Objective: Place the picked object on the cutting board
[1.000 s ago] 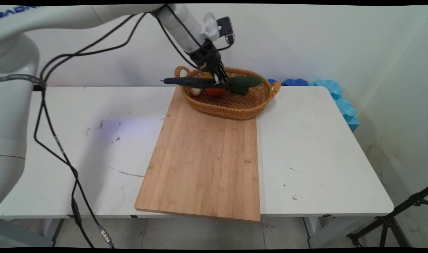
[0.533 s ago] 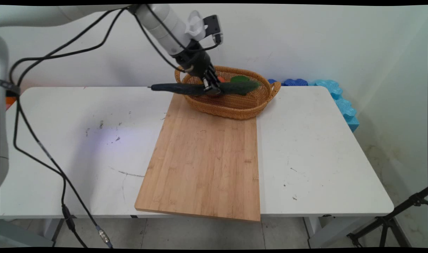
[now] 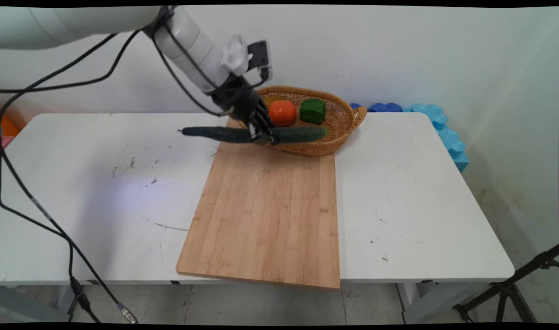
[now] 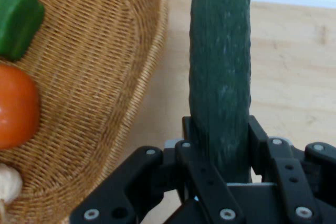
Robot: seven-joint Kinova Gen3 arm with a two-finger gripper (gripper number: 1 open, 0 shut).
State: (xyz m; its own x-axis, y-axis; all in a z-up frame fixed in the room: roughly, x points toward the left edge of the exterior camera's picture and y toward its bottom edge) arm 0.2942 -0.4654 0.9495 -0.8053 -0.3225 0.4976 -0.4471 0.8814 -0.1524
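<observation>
Above the cutting board's [image 3: 265, 206] far edge, our gripper [image 3: 261, 133] pinches a cucumber [image 3: 224, 134] mid-length, so it balances level. Just at its 2 o'clock, the basket [image 3: 339, 121] holds a tomato [image 3: 282, 112] and green pepper [image 3: 312, 110].

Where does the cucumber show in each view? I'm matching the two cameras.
Main view: cucumber lies level in the gripper, above the board's far edge.
Hand view: cucumber stands upright at centre, from the gripper.
Shared landmark: wicker basket.
</observation>
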